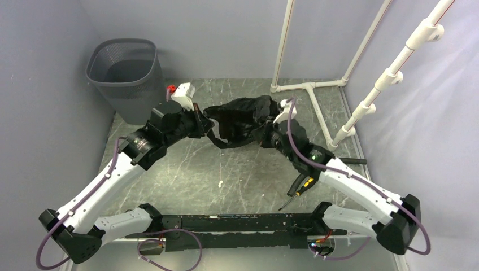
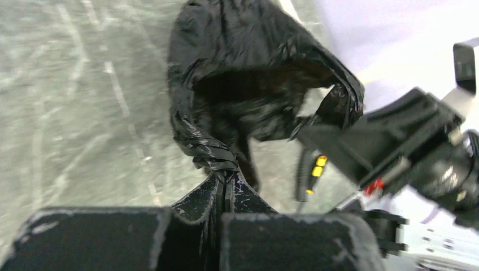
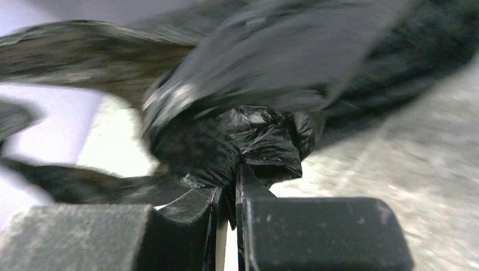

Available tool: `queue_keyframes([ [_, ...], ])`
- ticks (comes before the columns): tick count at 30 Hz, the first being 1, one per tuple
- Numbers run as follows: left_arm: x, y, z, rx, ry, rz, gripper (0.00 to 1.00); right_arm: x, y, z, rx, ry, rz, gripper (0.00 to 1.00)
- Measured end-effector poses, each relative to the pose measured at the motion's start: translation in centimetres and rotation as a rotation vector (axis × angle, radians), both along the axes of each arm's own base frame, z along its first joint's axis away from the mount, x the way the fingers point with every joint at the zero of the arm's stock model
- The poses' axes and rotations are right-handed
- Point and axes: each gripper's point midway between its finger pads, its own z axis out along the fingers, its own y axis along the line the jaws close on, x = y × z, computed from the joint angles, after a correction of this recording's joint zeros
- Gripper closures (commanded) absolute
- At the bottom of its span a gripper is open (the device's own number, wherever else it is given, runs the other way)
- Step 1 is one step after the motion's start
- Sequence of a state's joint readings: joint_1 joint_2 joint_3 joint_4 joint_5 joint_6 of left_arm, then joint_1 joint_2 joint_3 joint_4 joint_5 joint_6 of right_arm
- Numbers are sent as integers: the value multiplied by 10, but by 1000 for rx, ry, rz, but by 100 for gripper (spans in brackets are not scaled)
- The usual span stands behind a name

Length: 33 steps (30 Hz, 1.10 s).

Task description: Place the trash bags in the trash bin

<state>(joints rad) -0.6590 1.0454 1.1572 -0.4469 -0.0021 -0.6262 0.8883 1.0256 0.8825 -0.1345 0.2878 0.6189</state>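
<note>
The bin (image 1: pixel 123 70) sits at the counter's (image 1: pixel 186 169) far left corner, well apart from the bag (image 1: pixel 240 118), slung mid-counter between left arm (image 1: pixel 107 180) and right arm (image 1: pixel 350 178). If I spread them, the thin film may tear — or slip a small pinch. Both reach inward; left pincer (image 2: pixel 226 179) and right pincer (image 3: pixel 229 186) each clamp a bunched fold.

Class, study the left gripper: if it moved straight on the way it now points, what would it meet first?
The trash bag, whose twisted corner the left gripper pinches; its bulk lies directly ahead. Behind that probably the right gripper, though depth is unclear.
</note>
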Motion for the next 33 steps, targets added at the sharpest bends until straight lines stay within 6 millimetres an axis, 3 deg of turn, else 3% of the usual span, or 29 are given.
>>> queue_keyframes([
  [4,10,24,-3,132,4,62,98,37,-41,-46,-103,183,-92,87],
  [7,26,39,4,195,-7,95,97,54,-34,-42,-173,269,-34,89],
  [8,34,42,13,214,-22,98,98,64,-25,-24,-188,266,-3,89],
  [10,51,44,40,231,-83,97,97,95,1,37,-175,171,52,91],
  [12,65,38,85,229,-197,74,97,119,20,117,-143,13,91,91],
  [14,71,31,150,203,-377,39,98,125,29,200,-89,-187,114,90],
  [16,60,30,209,166,-568,9,97,105,23,273,-40,-394,143,88],
  [17,48,32,234,148,-668,-9,98,87,18,296,-24,-477,168,88],
  [19,15,41,267,118,-842,-45,98,41,2,320,2,-610,229,88],
  [20,-5,47,271,99,-907,-59,98,18,-7,315,11,-651,252,90],
  [21,-22,53,265,85,-936,-72,98,3,-15,295,9,-646,266,95],
  [22,-44,62,244,64,-945,-80,98,-11,-30,268,10,-615,244,100],
  [23,-53,65,226,54,-918,-86,98,-12,-39,244,5,-567,210,100],
  [25,-57,67,171,-3,-812,-79,97,12,-46,164,-19,-364,107,100],
  [27,-40,55,77,-35,-570,-77,98,42,-38,47,-112,-75,49,100],
  [28,-31,49,15,-16,-399,-75,98,45,-39,-24,-189,101,35,100],
  [29,-28,47,-55,32,-196,-63,98,38,-45,-98,-285,289,25,100],
  [30,-30,50,-107,85,-42,-47,98,21,-57,-149,-371,438,22,100],
  [31,-40,60,-158,160,121,-20,98,1,-70,-180,-440,551,21,100],
  [32,-50,71,-179,210,208,4,98,-14,-81,-189,-481,614,23,100],
  [33,-51,74,-179,222,213,16,98,-14,-82,-177,-474,598,28,100],
])
